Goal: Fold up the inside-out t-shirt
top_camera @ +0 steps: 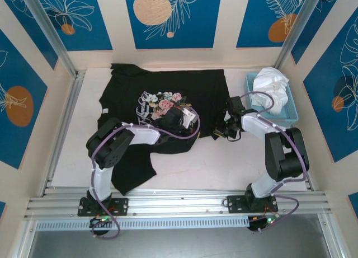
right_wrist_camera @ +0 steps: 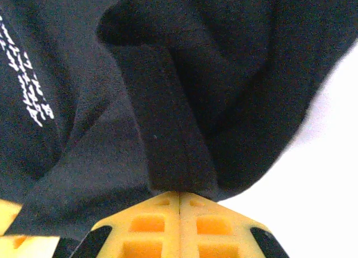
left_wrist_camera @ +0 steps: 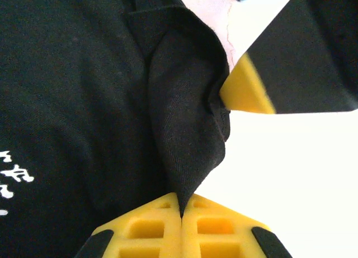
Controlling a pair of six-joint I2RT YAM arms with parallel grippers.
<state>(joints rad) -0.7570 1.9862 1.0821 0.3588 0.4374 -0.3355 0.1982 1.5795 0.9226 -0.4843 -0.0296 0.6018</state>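
The large black short-sleeved cloth t-shirt [top_camera: 168, 84], marked with a pink-and-cream floral print patch [top_camera: 166, 103] and small white lettering [right_wrist_camera: 33, 98], is laid across the pale surface [top_camera: 224, 163], with one lower part draped toward the near edge behind the left arm. A pointed fold of its black cloth is pinched between the closed yellow fingers of the left tool [left_wrist_camera: 182, 213], which is clenched on the t-shirt. Just ahead and to the right of that tool, the right tool [right_wrist_camera: 179, 199] is likewise clamped on a thick seamed fold of the same t-shirt, the cloth being raised above it. Beyond the right tool and to its right, a light blue plastic basket [top_camera: 292, 111] is seen, with a crumpled white cloth [top_camera: 271, 84] heaped in it.
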